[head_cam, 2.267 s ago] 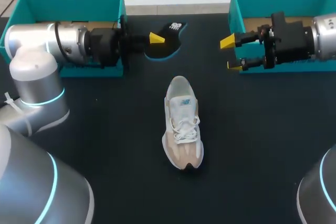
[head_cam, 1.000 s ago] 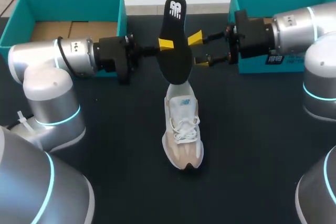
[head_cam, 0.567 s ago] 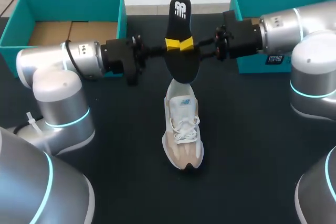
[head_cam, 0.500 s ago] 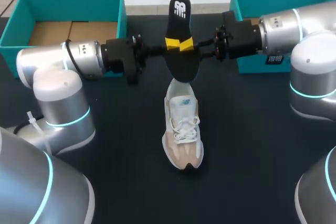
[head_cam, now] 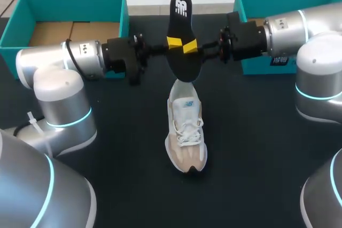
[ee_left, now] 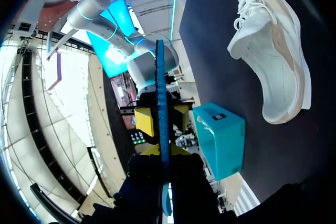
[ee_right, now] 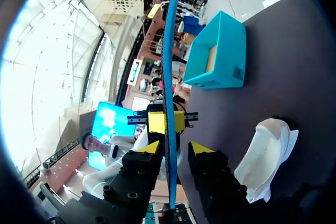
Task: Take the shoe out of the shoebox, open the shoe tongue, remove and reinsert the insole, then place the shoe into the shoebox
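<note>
1. Currently the insole (head_cam: 182, 60) is held roughly level over the heel opening of the shoe (head_cam: 185, 126), clamped in the left gripper's (head_cam: 172, 41) fingers. Whether the right gripper (head_cam: 191, 47) grips it cannot be told.
2. Its toe end should be fed in slowly, so the shoe is not shoved along the tabletop (head_cam: 256, 132).

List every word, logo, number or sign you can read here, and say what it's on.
No text here can be read well enough to quote.
insole: white logo at its heel end, no legible letters.
shoe: mark on the tongue, too small to read.
right arm: label, blurred.
shoebox: dark label, too small to read.
</note>
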Motion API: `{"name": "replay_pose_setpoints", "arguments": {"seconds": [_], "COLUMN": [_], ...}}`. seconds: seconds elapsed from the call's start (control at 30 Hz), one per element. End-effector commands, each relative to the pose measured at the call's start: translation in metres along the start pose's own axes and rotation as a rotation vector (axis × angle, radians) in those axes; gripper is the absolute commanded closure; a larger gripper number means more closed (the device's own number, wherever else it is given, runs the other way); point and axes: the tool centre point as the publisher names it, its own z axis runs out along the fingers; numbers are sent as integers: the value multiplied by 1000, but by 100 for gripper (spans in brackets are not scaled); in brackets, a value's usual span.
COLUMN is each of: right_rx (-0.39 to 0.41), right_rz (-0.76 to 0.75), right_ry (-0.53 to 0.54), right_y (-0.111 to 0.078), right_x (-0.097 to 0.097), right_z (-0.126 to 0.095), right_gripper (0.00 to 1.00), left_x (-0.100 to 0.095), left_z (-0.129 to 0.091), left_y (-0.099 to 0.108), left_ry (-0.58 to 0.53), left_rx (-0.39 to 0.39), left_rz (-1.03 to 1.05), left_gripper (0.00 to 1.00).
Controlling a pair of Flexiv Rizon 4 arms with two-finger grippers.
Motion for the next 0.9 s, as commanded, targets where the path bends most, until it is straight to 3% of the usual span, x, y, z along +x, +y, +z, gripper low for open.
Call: {"name": "replay_pose_setpoints", "arguments": {"seconds": [0.03,0.1,0.33,0.37,0.4,0.43,0.7,0.9], "right_rx": [6,8,-4,-9,-11,-14,-48,-65], "right_rz": [0,-1,-26,-36,-37,-44,-110,-220], "right_ry": [1,2,15,19,19,9,-52,-109], "right_y": [2,2,1,1,1,1,5,8], "right_x": [-1,-1,-1,-1,-1,-1,-7,-9], "right_z": [3,3,3,2,1,0,-16,-22], "right_gripper": [86,100,100,100,100,100,100,100], "left_x": [1,1,2,0,-1,-3,-12,-11], "left_z": [1,1,2,2,1,0,-26,-47], "left_y": [1,1,-1,0,1,2,10,12], "left_ry": [-2,-3,11,14,20,20,123,219], "left_rx": [-1,-3,9,4,1,6,26,-13], "left_rz": [2,4,-31,-38,-45,-62,-241,-430], "left_gripper": [100,100,100,67,5,0,0,0]}}
